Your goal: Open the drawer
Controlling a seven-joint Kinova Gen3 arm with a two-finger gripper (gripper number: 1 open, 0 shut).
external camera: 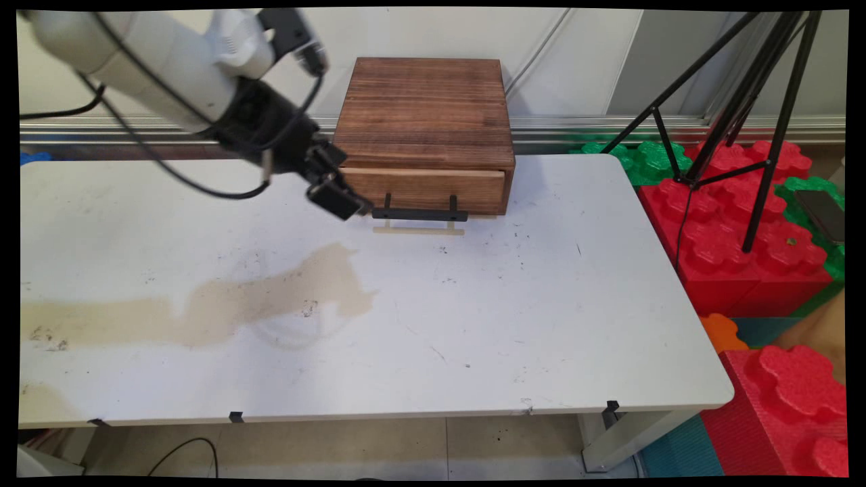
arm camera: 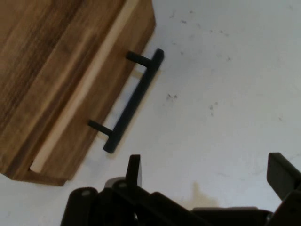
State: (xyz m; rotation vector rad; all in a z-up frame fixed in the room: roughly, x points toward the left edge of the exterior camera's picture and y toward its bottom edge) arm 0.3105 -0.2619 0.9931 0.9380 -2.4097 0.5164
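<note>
Drawer box (external camera: 425, 132) of dark wood stands at the far edge of the white bench (external camera: 473, 325) in the main view, drawer shut; its black bar handle (external camera: 419, 214) juts out in front. Just left of that handle hangs the gripper (external camera: 335, 193) — touching nothing. In the hand view the jaws gape wide and empty, fingertips (arm camera: 134, 168) near the handle's (arm camera: 134, 101) end. The box looks stiff and heavy; the rigid bar is the one place to grip.

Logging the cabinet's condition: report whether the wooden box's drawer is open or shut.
Shut. The drawer front sits flush within the wooden box, only its black handle projecting. The open gripper hangs beside the handle's end.
</note>
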